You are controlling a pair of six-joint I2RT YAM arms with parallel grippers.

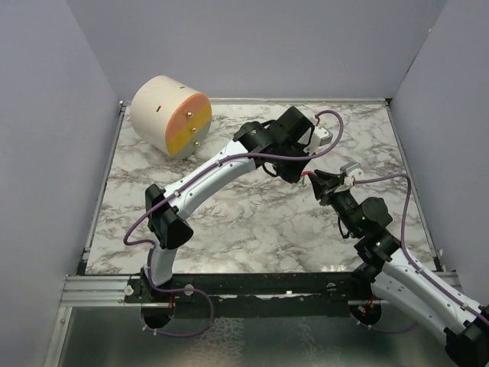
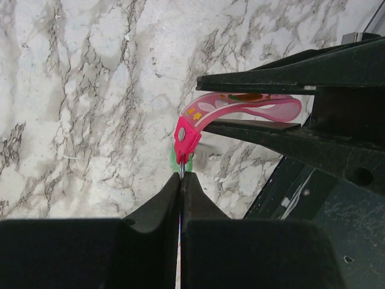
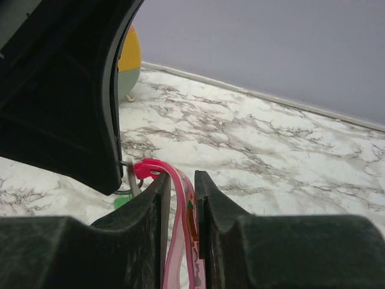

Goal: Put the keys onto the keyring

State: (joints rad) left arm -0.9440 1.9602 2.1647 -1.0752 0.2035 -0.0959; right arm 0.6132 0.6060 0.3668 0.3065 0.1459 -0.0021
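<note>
1. My left gripper (image 2: 181, 176) has its fingers pressed flat together. They pinch the thin metal edge of the keyring (image 2: 204, 113) right at the tips.
2. From that pinch the pink clasp (image 2: 182, 137) rises. The strip (image 2: 271, 108) curves away to the right in the left wrist view, running between the two fingers of my right gripper (image 3: 182, 177).
3. The right jaws stand a little apart with the strip in the slot between them. It lies against one finger in the left wrist view. I cannot tell whether the other finger presses on it, so this may be a grip or only a loose cradle.
4. The key (image 2: 178, 161) is the green sliver just behind the clasp, directly above my left fingertips in that view. From the right wrist it shows low beside the ring (image 3: 131, 179), under the left gripper's body and left of the right fingers.
5. I cannot tell whether the key is threaded on the ring or merely next to it. Too much is hidden.
6. In the top view both grippers meet tip to tip over the right-centre of the marble table (image 1: 229, 222). The left arm reaches in from the left and the right arm from the near right corner.
7. A cream cylinder (image 1: 162, 107) with an orange and yellow face sits at the far left corner, well apart from the arms.
</note>
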